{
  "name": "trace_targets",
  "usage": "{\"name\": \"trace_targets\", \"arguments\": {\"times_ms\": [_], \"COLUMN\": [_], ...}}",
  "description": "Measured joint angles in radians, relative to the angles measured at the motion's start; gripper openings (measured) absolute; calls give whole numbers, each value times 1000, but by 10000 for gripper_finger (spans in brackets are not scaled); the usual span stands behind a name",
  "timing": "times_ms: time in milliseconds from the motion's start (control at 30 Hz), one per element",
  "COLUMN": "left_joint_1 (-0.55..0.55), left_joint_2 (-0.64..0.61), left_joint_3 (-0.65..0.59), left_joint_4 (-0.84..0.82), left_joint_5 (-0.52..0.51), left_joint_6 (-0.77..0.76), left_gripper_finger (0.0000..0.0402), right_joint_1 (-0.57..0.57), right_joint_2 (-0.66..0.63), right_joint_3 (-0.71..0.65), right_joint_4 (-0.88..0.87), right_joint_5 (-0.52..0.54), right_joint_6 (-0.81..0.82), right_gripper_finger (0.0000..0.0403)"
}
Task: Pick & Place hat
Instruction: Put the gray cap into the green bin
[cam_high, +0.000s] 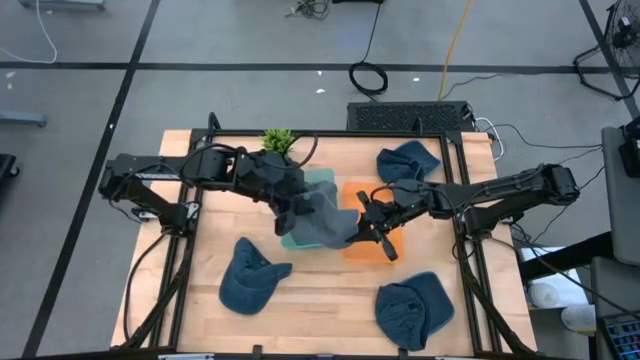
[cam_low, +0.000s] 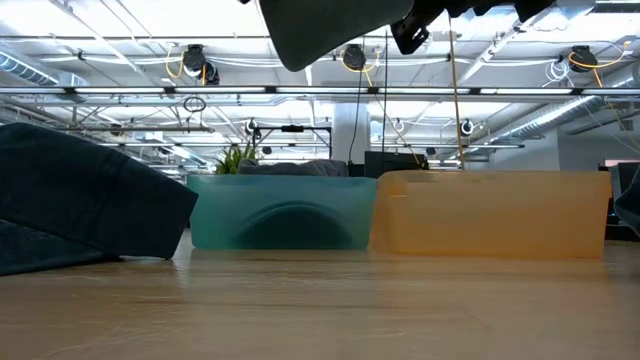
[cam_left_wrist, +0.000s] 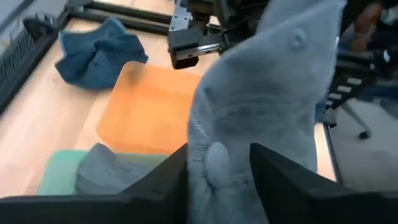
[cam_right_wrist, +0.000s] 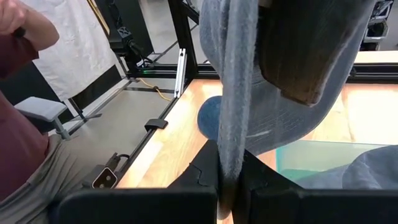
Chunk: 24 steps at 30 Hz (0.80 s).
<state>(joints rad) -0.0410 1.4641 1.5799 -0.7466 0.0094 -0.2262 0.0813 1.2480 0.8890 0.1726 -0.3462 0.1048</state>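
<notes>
Pale wooden surface (cam_high: 330, 290) carries a translucent teal bin (cam_low: 282, 211) beside a translucent orange bin (cam_low: 492, 212). Above them hangs a grey fabric hat (cam_high: 322, 219), with a gripper at each side: the left gripper (cam_left_wrist: 217, 167) has its jaws still closing on one edge, the right gripper (cam_right_wrist: 229, 177) has its jaws closed on the opposite edge. Three dark blue caps (cam_high: 250, 276) lie well apart from both jaws.

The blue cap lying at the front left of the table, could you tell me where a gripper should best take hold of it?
Probably the brim of the blue cap: it sticks out flat toward the table's middle, thin enough to pinch, approached from above on that side; the crown looks soft and crumpled.
</notes>
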Motion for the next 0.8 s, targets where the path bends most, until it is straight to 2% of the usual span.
{"name": "trace_targets", "arguments": {"times_ms": [233, 367, 433, 600, 800], "left_joint_1": [1, 9, 15, 16, 18], "left_joint_2": [0, 0, 0, 0, -41], "left_joint_3": [0, 0, 0, 0, 0], "left_joint_4": [48, 53, 50, 30, 36], "left_joint_5": [0, 94, 144, 187, 185], "left_joint_6": [-45, -42, -46, -15, 41], "left_gripper_finger": [72, 17, 17, 15, 15], "right_joint_1": [0, 0, -3, -22, -49], "right_joint_2": [0, 0, 0, 0, -2], "right_joint_3": [0, -1, -1, -1, -1], "right_joint_4": [-2, -6, -7, -17, -28], "right_joint_5": [0, 0, 1, 5, 35], "right_joint_6": [-21, -35, -36, -48, -69], "right_gripper_finger": [0, 0, 0, 7, 53]}}
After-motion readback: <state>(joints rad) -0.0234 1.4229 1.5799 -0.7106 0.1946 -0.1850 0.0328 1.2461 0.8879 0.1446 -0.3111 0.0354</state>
